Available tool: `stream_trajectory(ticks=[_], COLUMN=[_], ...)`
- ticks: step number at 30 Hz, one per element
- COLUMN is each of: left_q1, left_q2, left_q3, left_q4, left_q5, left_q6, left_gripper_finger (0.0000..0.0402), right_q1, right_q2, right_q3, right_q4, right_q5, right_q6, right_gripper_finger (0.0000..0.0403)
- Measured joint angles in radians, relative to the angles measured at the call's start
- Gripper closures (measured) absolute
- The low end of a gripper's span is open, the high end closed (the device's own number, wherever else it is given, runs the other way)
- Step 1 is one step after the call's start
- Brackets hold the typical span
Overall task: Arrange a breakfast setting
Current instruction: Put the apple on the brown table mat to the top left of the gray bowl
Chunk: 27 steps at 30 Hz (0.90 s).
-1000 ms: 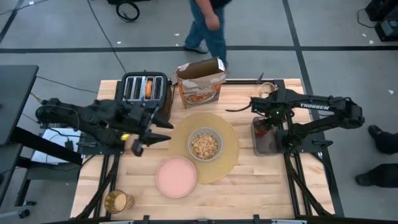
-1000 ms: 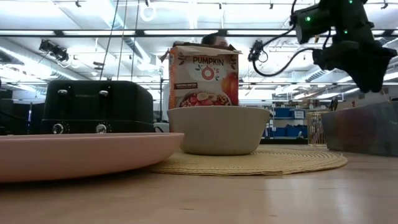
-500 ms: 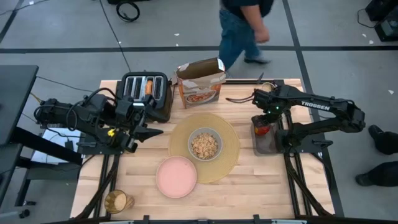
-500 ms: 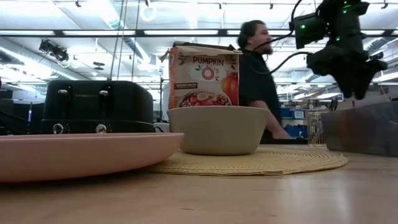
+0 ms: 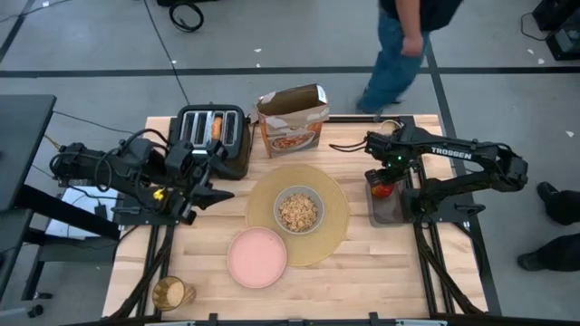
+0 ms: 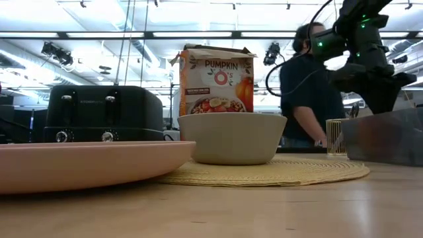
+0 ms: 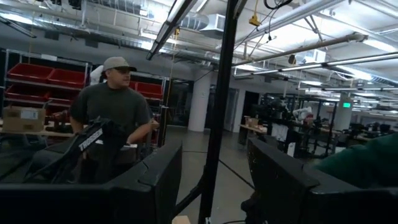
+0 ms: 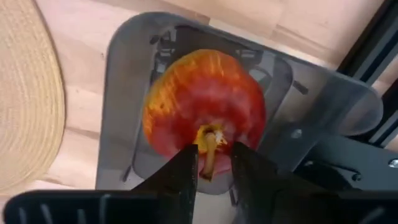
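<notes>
2 fingers of right gripper (image 8: pixel 214 163) pinching red apple (image 8: pixel 202 112) stem, above grey tray (image 8: pixel 124 112)

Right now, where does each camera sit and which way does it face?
High: above the table, looking down; both arms show.
Low: at tabletop height, facing the grey bowl; the right arm shows.
Left wrist: facing the room and a person; own fingers below.
Right wrist: looking down on the red apple; own fingers at its stem.
Shared: high and right wrist see the apple.

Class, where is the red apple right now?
High view: the red apple sits in the grey tray on the table's right side, under the right gripper, beside the placemat.
</notes>
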Motion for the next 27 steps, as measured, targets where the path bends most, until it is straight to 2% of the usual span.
stream_trajectory(ticks=[5,9,14,19,23,27], left_q1=[0.001,0.001,0.005,0.035,0.069,0.099], left_q2=[0.000,0.000,0.000,0.000,0.000,-0.001], left_q3=[0.000,0.000,0.000,0.000,0.000,-0.001], left_q4=[-0.005,-0.018,-0.047,-0.116,-0.236,-0.317], left_q5=[-0.001,-0.003,-0.011,-0.014,-0.012,-0.015], left_q6=[0.001,0.006,0.014,-0.038,-0.087,-0.064], left_gripper_finger=[0.0214,0.0214,0.0214,0.0190,0.0136,0.0083], right_q1=[0.000,0.000,0.007,0.061,0.122,0.237], right_q2=[-0.004,-0.003,-0.005,-0.005,0.002,0.052], right_q3=[0.005,0.005,0.034,0.213,0.405,0.588], right_q4=[0.007,0.007,-0.025,-0.195,-0.287,-0.305], right_q5=[0.010,0.016,0.017,0.044,0.048,0.049], right_q6=[0.001,-0.009,-0.032,-0.069,-0.073,-0.027], right_gripper_finger=[0.0336,0.0381,0.0386,0.0387,0.0387,0.0387])
